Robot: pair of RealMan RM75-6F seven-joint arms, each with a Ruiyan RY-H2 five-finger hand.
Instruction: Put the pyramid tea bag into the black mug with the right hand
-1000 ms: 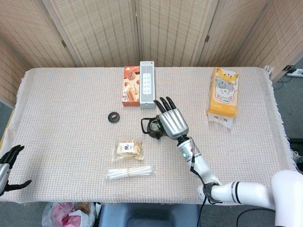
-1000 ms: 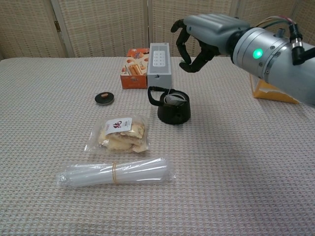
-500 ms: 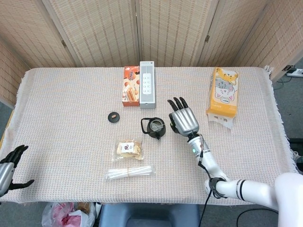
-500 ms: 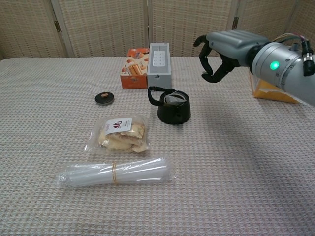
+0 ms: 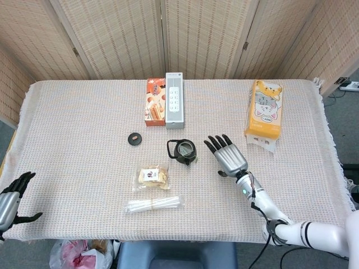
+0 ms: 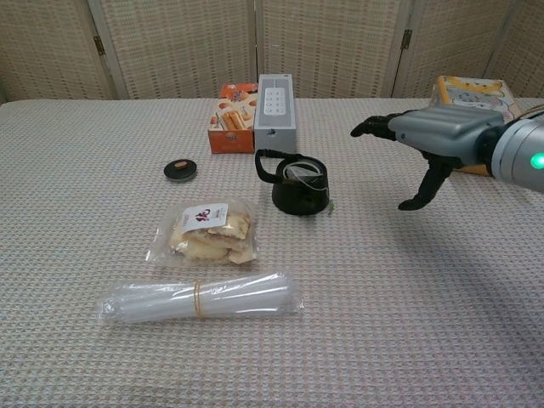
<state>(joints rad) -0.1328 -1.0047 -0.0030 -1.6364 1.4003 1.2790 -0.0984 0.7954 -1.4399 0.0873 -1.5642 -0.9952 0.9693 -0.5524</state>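
The black mug (image 5: pixel 184 151) (image 6: pixel 298 185) stands near the table's middle, handle to the left. Inside it lies the pale pyramid tea bag (image 6: pixel 299 173), with its string over the rim and a small tag (image 6: pixel 331 205) on the cloth beside the mug. My right hand (image 5: pixel 228 156) (image 6: pixel 425 140) hovers to the right of the mug, apart from it, fingers spread and holding nothing. My left hand (image 5: pixel 11 200) hangs open at the table's near left corner, seen only in the head view.
A snack packet (image 6: pixel 206 231) and a bundle of clear straws (image 6: pixel 200 299) lie in front of the mug. A small black lid (image 6: pixel 179 169) is to its left. An orange box (image 6: pixel 231 127), a grey box (image 6: pixel 274 112) and a yellow tissue pack (image 5: pixel 264 114) stand behind.
My right hand has drawn away from above the mug, moving right and toward me and dropping lower. The tea bag stays in the mug. The left hand barely shifted.
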